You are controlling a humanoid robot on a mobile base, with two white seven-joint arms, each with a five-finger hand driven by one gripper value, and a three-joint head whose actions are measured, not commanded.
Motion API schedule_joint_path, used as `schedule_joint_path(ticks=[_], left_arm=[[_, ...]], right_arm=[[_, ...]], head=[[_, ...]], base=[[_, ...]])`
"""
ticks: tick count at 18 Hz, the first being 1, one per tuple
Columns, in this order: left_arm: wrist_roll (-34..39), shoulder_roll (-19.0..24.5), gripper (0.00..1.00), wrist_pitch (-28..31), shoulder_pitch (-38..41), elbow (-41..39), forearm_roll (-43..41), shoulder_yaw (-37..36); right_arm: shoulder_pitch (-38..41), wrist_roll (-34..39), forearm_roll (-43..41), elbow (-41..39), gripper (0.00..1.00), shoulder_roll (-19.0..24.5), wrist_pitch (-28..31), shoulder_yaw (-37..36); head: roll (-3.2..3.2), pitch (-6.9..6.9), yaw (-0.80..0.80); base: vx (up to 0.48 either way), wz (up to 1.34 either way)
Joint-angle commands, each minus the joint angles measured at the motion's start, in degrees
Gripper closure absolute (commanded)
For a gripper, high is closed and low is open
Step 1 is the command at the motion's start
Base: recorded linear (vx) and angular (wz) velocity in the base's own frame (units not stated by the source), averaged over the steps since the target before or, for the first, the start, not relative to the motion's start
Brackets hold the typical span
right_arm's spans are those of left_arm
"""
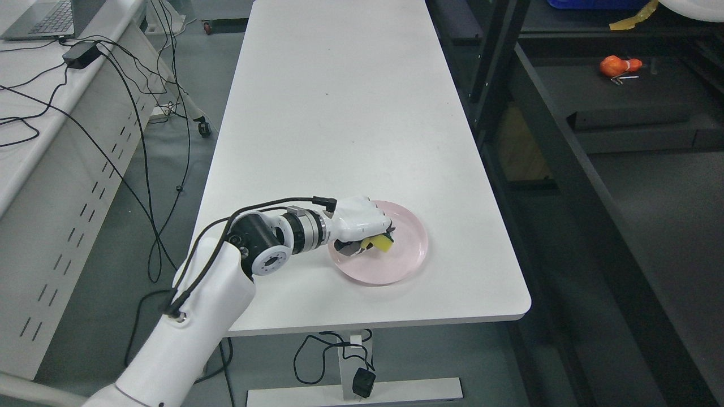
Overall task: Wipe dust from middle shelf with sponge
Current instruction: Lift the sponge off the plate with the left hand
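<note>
Lab room, grey floor, long white table [339, 113] running away from the camera, its top mostly bare. Nearest thing in frame: the left arm, coming in from the lower left, forearm white with a black cable looped along it. Left robot hand [362, 223] sits over the left side of a pink plate [410, 249] at the table's near right end. Fingers are curled down around a yellow sponge [384, 243]; one corner of it pokes out below the fingers, a dark strip on its upper face. Looks like a closed grasp, with the sponge low over the plate or resting on it; can't tell which. Right arm not visible.

Progress, as a judgement: early. Pickup is either in hand or just made. No wiping done yet; lift, carry to the shelf and the wipe itself all remain.

Further out: dark shelving rack [565, 169] stands just beside the table's right edge, its frame posts near the table's far right side. An orange object [617, 65] lies on one dark shelf level, with a small metal item next to it. Which level counts as the middle shelf isn't clear from here. To the left, a second white desk [34, 169] with a laptop [39, 20], a power brick and trailing cables.

Likely obstacles: rack posts on the reach path, orange object if that's the target level.
</note>
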Motion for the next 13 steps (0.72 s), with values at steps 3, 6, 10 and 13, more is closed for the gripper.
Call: schedule_joint_path(ticks=[3, 6, 10, 13], left_arm=[[0.96, -4.05, 1.0, -0.06, 0.23, -1.65, 29.82, 22.1], [8.48, -4.05, 1.0, 2.57, 3.29, -1.65, 50.11, 23.51], [26.14, -4.05, 0.99, 2.66, 10.57, -3.48, 65.71, 23.61], [32.32, -4.05, 0.99, 2.58, 20.06, -8.4, 70.56, 21.5]], right_arm=[[0.0, -0.04, 0.0, -1.0, 0.0, -1.0, 0.03, -0.02], [0.0, -0.04, 0.0, -1.0, 0.0, -1.0, 0.03, -0.02], [0.0, -0.04, 0.0, -1.0, 0.0, -1.0, 0.03, 0.07], [0.0, -0.04, 0.0, -1.0, 0.0, -1.0, 0.03, 0.07]], head=[[0.0, 0.0, 0.0], [0.0, 0.0, 0.0], [0.0, 0.0, 0.0], [0.0, 0.0, 0.0]], base=[[-0.009, -0.03], [0.0, 0.0], [-0.001, 0.0], [-0.012, -0.04]])
